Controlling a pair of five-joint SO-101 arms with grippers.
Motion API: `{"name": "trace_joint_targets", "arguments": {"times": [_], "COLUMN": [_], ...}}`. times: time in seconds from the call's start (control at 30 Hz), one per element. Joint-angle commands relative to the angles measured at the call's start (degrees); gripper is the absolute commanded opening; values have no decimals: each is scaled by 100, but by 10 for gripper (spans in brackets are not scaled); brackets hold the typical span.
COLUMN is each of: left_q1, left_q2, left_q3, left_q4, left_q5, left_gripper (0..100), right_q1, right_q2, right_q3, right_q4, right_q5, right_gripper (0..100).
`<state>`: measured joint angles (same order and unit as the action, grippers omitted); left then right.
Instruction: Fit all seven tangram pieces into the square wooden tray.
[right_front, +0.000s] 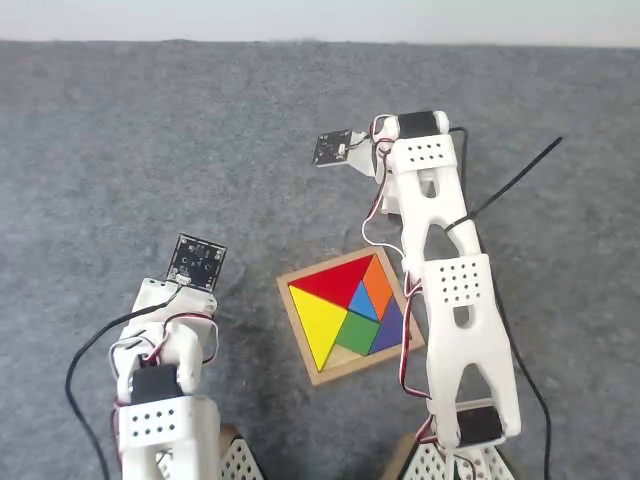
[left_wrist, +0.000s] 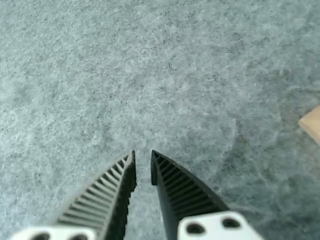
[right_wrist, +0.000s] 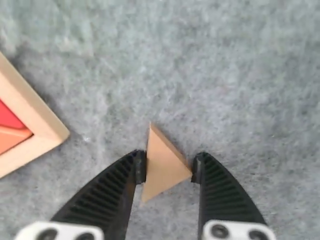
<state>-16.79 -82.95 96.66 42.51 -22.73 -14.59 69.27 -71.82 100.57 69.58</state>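
Near a corner of the tray (right_wrist: 31, 124), the right gripper (right_wrist: 168, 166) pinched a tan triangle (right_wrist: 161, 170); the left gripper (left_wrist: 142, 159) hung slightly parted, empty.

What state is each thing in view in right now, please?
left claw, slightly open, empty
right claw, shut on the tan triangle
tan triangle, clamped between the right claw's fingers, outside the tray
square wooden tray, holds six coloured pieces, one triangular gap left
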Motion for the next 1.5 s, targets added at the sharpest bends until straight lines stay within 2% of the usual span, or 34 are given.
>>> {"name": "trace_joint_targets", "arguments": {"times": [0.0,0.17,0.37,0.67,0.87,1.07,1.27,1.47], "left_q1": [18,18,18,18,18,18,18,18], "left_q2": [-97,-97,-97,-97,-97,-97,-97,-97], "left_q3": [-40,-40,-40,-40,-40,-40,-40,-40], "left_q4": [35,35,35,35,35,35,35,35], "left_q5": [-70,-70,-70,-70,-70,-70,-70,-70], "left_gripper": [48,48,48,48,48,48,48,48], "right_q1": [48,31,57,426,426,400,400,418], "right_q2": [-233,-136,13,4,4,13,13,4], "right_q3": [44,202,193,-176,-211,-185,-202,-211], "right_q4": [224,215,189,207,180,180,180,198], "right_q5": [-123,-229,-299,-527,-668,-721,-730,-738], "right_gripper": [166,282,205,283,295,286,156,148]}}
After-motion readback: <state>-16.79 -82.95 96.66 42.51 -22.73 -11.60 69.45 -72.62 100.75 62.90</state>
